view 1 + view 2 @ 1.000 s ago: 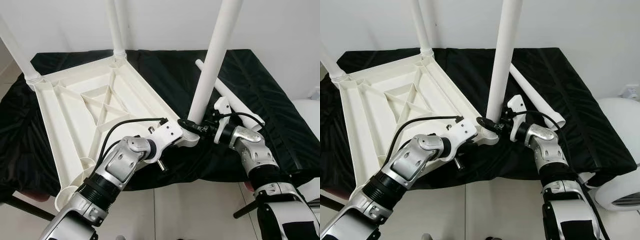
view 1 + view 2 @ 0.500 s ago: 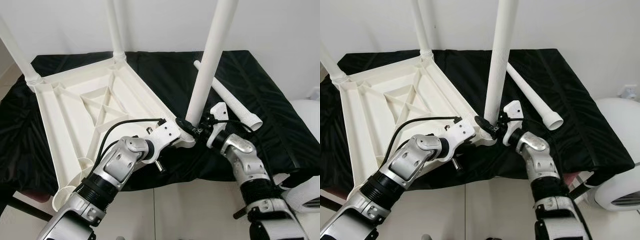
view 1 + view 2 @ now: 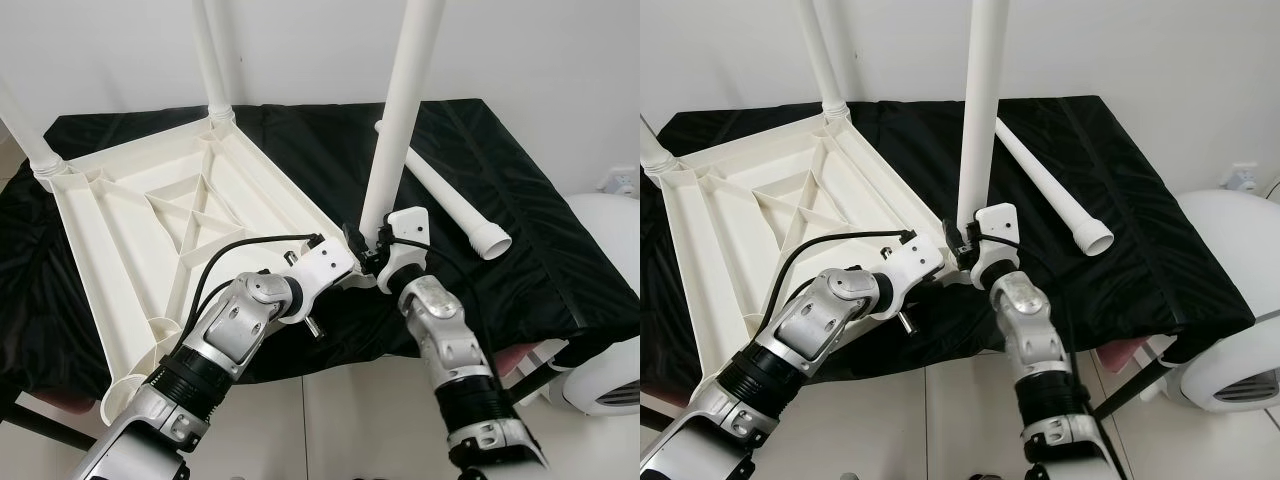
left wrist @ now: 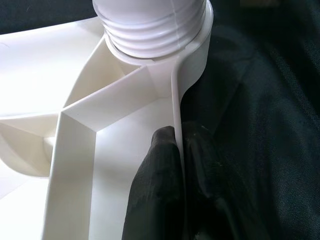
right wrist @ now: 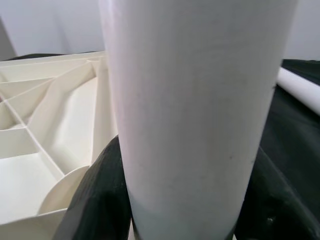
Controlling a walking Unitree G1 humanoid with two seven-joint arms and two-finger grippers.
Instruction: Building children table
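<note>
Assembly well advanced: inverted white plastic tabletop (image 3: pixel 150 220) lies on the black-draped desk (image 3: pixel 520 230), two far legs fitted. Right gripper (image 5: pixel 170 220) fingers clamp the smooth third leg (image 3: pixel 400 110) in its threaded socket; left gripper (image 4: pixel 180 165) fingers pinch the ribbed rim alongside. Fourth leg (image 3: pixel 440 195) lies loose beyond.

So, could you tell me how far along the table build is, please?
Done: two legs stand in the upturned tabletop. In hand: the right gripper clasps the third leg at its corner socket; the left gripper pinches the rim. Left: the fourth leg lies on the black cloth.
</note>
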